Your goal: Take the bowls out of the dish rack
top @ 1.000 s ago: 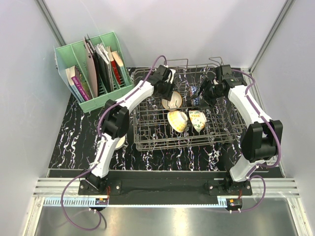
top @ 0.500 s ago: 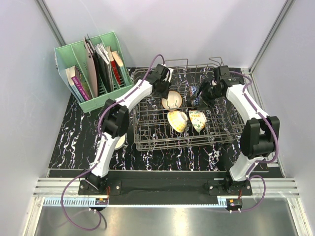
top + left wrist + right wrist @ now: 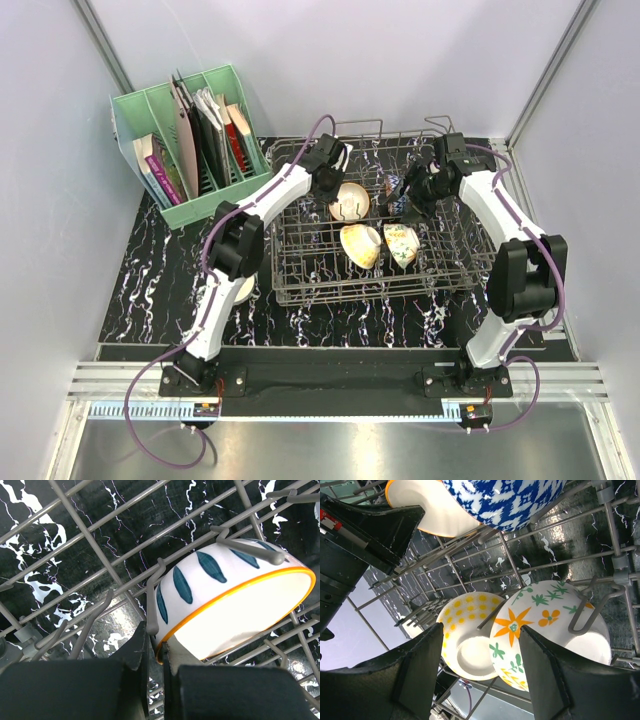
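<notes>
Left gripper (image 3: pixel 157 650), just closed, is pinching the rim of the striped bowl (image 3: pixel 225 595) in the rack (image 3: pixel 100 545) — probably ready for lifting; right gripper (image 3: pixel 481 635) is hanging spread.

A black marble-patterned tabletop (image 3: pixel 160 290) veined in white is closed in by 3 pale grey walls (image 3: pixel 340 60), with 2 slanting aluminium posts (image 3: pixel 103 45) at the rear corners. At the rear left stands a green plastic file holder (image 3: pixel 128 115) packed with upright books (image 3: pixel 205 130). An aluminium rail (image 3: pixel 340 382) runs along the near edge, with brushed sheet metal (image 3: pixel 330 450) below it; the light is soft and even.
</notes>
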Motion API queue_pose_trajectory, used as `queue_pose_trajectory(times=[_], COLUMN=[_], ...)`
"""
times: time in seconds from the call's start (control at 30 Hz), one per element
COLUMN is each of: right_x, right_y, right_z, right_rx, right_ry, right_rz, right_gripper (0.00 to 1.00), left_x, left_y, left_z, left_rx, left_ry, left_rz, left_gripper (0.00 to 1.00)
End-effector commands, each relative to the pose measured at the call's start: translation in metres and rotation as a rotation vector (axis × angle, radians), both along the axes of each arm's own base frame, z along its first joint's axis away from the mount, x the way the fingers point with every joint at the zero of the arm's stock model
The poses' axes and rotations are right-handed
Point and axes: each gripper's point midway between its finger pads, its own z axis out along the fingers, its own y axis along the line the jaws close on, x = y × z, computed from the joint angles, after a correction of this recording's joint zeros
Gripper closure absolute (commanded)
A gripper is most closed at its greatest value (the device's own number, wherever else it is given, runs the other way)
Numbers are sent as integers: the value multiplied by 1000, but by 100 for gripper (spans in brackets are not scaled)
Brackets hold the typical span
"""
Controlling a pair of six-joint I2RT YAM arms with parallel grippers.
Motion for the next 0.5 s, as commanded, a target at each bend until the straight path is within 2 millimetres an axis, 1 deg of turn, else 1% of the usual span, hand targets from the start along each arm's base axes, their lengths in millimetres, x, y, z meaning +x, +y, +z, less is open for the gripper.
queue_pose_trajectory(times=[0.0,0.07,0.1,0.17,0.2,0.23,0.27,0.33,0.37,0.43,0.47], right_x=[8,9,8,8,8,8,8,8,9,9,10], right_y=[2,1,1,0,0,-1,-1,-1,-2,-2,-2], right_z=[9,8,8,5,4,3,2,1,0,-3,-3], right_rx=[22,18,15,10,8,6,3,-2,-5,-6,-5], right_ry=[-24,-24,-24,-19,-16,-15,-14,-11,-10,-4,-4], right_rz=[2,-1,-1,-5,-6,-7,-9,-10,-11,-11,-12], right_gripper=[30,30,30,30,30,30,30,30,30,30,30], left_x=[10,9,9,7,6,7,4,0,-3,-8,-12], left_y=[-28,-31,-31,-35,-34,-35,-36,-38,-38,-39,-40], left_z=[63,72,84,91,111,112,124,131,138,139,147], left_rx=[-196,-221,-240,-272,-299,-315,-332,-353,-363,-380,-393], left_ry=[-89,-101,-119,-145,-185,-205,-221,-213,-218,-208,-218], left_rz=[-24,-28,-32,-38,-41,-42,-40,-53,-52,-61,-65], left_gripper=[100,100,100,100,100,100,100,100,100,100,100])
